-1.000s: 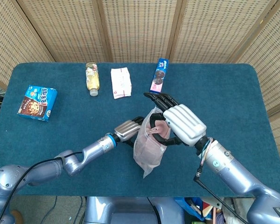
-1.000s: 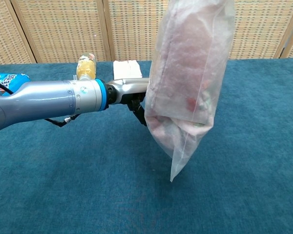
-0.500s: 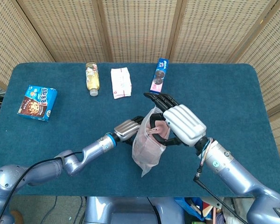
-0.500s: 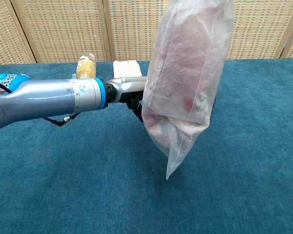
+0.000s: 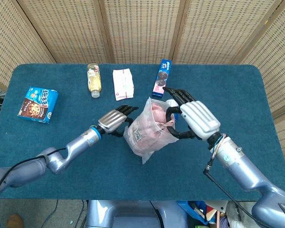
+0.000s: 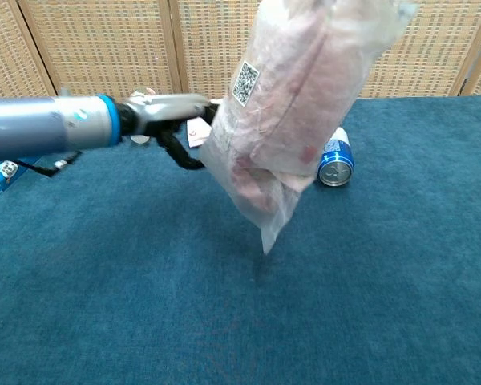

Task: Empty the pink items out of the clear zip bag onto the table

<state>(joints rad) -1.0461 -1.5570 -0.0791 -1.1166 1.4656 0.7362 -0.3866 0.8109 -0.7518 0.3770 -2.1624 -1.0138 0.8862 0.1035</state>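
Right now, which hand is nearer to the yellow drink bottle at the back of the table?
Left. The left hand is just in front of the bottle, slightly to its right; the right hand is farther right, holding the zip bag.

A table covered in dark teal carpet-like cloth [image 5: 47,156] fills most of both views. Behind it stands a folding screen of tan woven rattan panels [image 5: 137,28] set in light wooden frames [image 5: 104,28]. The light is even and soft.

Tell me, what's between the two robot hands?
The clear zip bag with pink items inside hangs between the left hand and the right hand. The head view shows it best.
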